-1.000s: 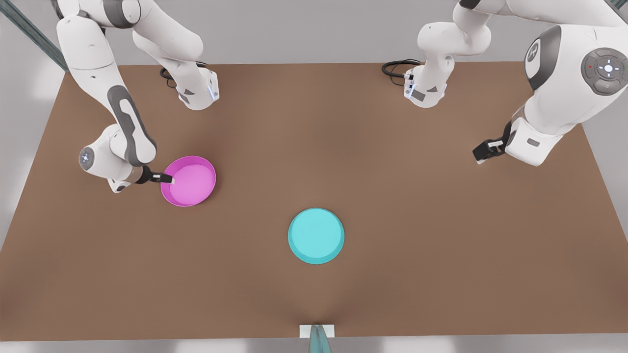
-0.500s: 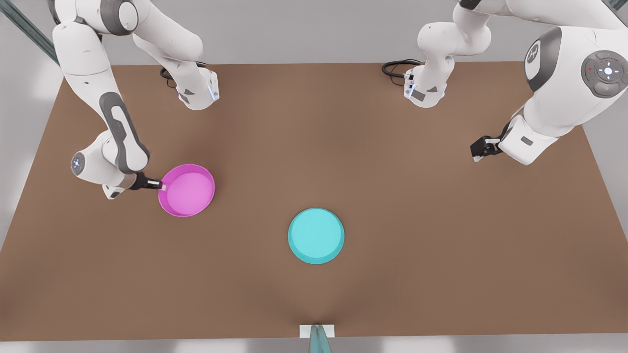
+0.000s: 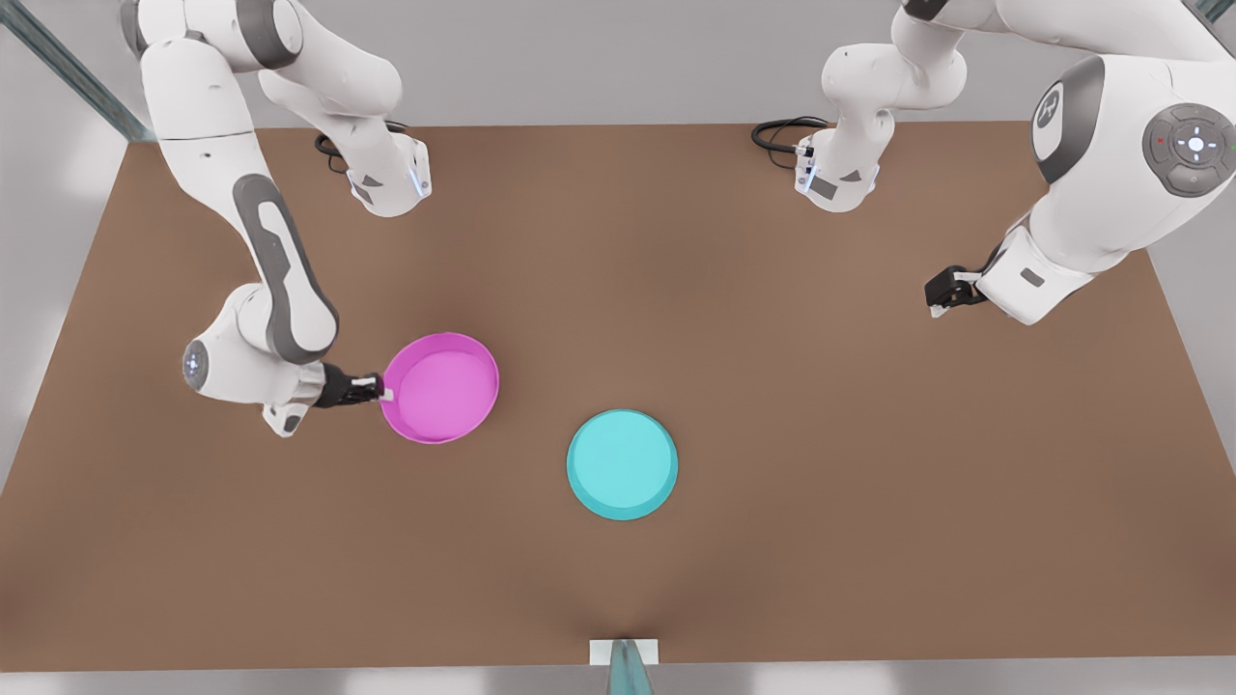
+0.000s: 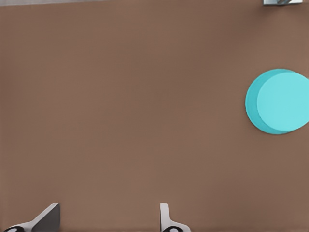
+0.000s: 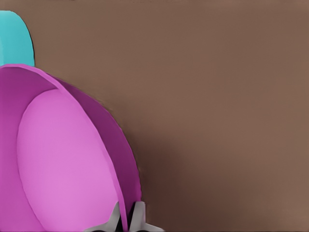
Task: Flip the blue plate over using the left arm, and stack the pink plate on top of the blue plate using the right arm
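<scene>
You're looking at a robot test cell, rendered in simulation, not a home or kitchen. A plain brown counter point(image 3: 772, 386) fills the scene, flat and uniform, against bare pale grey walls. Two white jointed arms are bolted at its far edge, one point(image 3: 251, 241) on the front view's left, one point(image 3: 1091, 183) on the front view's right, each with black cabling point(image 3: 777, 135) at its base. Teal metal framing point(image 3: 58, 63) crosses the upper corner, and a small mount point(image 3: 624, 653) sits at the near edge. The surfaces look smooth and textureless.
</scene>
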Motion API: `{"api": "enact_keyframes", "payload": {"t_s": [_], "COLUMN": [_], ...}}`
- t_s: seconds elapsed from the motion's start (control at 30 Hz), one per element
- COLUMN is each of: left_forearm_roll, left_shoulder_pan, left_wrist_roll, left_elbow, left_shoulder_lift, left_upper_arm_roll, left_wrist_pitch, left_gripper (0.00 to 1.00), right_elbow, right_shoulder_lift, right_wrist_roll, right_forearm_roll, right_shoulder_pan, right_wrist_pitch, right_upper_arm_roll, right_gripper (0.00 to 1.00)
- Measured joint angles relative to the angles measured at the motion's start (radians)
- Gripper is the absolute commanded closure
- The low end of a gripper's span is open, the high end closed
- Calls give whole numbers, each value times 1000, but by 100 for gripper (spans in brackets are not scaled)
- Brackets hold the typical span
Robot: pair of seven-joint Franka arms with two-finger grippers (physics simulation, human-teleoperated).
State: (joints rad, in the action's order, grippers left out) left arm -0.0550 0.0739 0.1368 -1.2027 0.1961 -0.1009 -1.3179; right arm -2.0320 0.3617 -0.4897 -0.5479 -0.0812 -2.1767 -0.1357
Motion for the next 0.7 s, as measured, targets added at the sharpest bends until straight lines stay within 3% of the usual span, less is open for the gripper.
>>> {"api": "enact_keyframes", "payload": {"t_s": [0.33, 0.7], "left_forearm_roll": [-1, 27], "left_shoulder_pan": [0, -1], "left_wrist_roll": [-26, -44], "left_elbow": [-1, -1], "left_shoulder_lift": [-1, -1], "left_upper_arm_roll": [7, 37], "left_wrist_pitch": [1, 19], "left_gripper": [0, 0], "right_elbow": [355, 791], "right_shoulder_lift": [229, 520], "right_wrist_roll": [197, 504], "right_forearm_roll": [-51, -48], "right_shoulder_pan": [216, 334], "right_wrist_pitch": [4, -17], "right_upper_arm_roll": [-4, -2], "right_gripper": [79, 79]}}
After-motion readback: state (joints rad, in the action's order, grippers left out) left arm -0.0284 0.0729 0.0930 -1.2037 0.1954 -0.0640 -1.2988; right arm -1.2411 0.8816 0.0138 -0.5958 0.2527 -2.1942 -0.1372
